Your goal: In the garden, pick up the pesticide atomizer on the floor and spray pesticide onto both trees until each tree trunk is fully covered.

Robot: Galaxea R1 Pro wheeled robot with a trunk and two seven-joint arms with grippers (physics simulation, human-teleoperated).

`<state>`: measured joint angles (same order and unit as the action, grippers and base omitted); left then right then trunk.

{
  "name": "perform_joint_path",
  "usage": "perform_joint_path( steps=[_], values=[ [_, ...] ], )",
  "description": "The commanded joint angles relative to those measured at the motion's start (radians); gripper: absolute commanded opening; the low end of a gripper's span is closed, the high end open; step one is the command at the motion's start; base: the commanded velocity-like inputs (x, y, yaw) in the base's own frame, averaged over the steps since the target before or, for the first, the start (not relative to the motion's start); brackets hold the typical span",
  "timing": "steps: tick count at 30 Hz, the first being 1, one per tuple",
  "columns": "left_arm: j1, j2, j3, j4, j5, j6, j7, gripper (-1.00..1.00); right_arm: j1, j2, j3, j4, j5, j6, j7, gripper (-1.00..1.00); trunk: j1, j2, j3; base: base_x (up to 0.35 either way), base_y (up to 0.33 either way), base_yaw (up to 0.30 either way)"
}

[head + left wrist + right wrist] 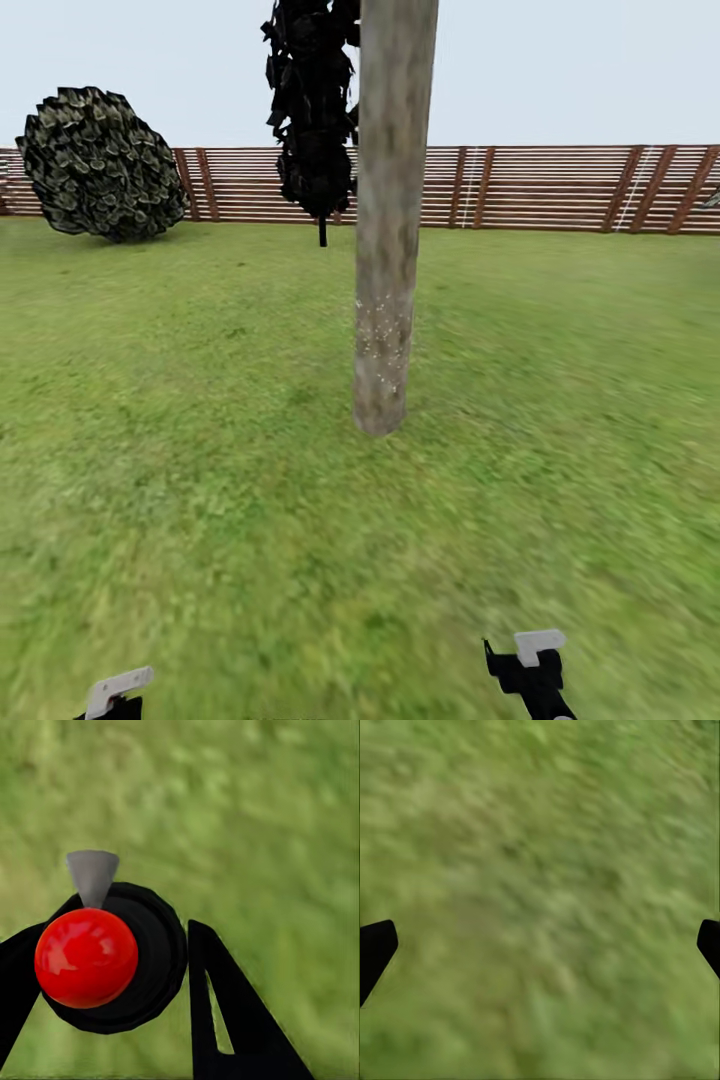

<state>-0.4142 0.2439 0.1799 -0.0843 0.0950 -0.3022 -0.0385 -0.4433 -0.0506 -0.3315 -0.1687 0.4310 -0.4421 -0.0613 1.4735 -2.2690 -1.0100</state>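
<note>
One tree trunk (388,240), thick and mottled grey-brown, rises from the lawn straight ahead in the head view. Pale pesticide specks (383,335) dot its lower part. In the left wrist view my left gripper (120,937) is shut on the pesticide atomizer (112,960), a black round body with a red ball and a grey nozzle (92,874) pointing over the grass. My right gripper (542,943) is open above bare grass, its black fingertips (375,945) far apart. Both wrists sit low at the head view's near edge, the left (118,692) and the right (535,668).
Green lawn (200,480) spreads all around the trunk. A brown slatted fence (540,188) closes the far side. A round dark bush (100,165) stands at the back left. A narrow dark tree (315,120) stands behind the trunk.
</note>
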Motion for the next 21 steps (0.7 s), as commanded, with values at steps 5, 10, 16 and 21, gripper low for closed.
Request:
perform_joint_path(
  steps=[5,10,16,21],
  values=[
    [0.000,-0.001,0.000,0.000,0.000,0.000,0.000,-1.00,0.000,0.000,0.000,0.001,0.000,0.000,0.000,1.00,0.000,0.000,0.000,0.000,0.000,0.282],
    [0.000,-0.002,0.000,0.000,0.002,0.000,0.000,-1.00,0.000,0.000,0.000,0.001,0.000,0.000,0.000,1.00,0.000,0.000,0.000,-0.039,0.075,0.282],
    [0.000,-0.002,0.000,0.000,0.002,0.000,0.000,-1.00,0.000,0.000,0.000,0.000,0.000,-0.001,0.000,1.00,0.000,0.000,0.000,-0.054,0.089,0.282],
    [0.000,-0.002,0.000,0.000,0.001,0.000,0.000,-1.00,0.000,0.000,0.000,0.001,0.000,-0.001,0.000,1.00,0.000,0.000,0.000,-0.001,0.002,0.282]
  ],
)
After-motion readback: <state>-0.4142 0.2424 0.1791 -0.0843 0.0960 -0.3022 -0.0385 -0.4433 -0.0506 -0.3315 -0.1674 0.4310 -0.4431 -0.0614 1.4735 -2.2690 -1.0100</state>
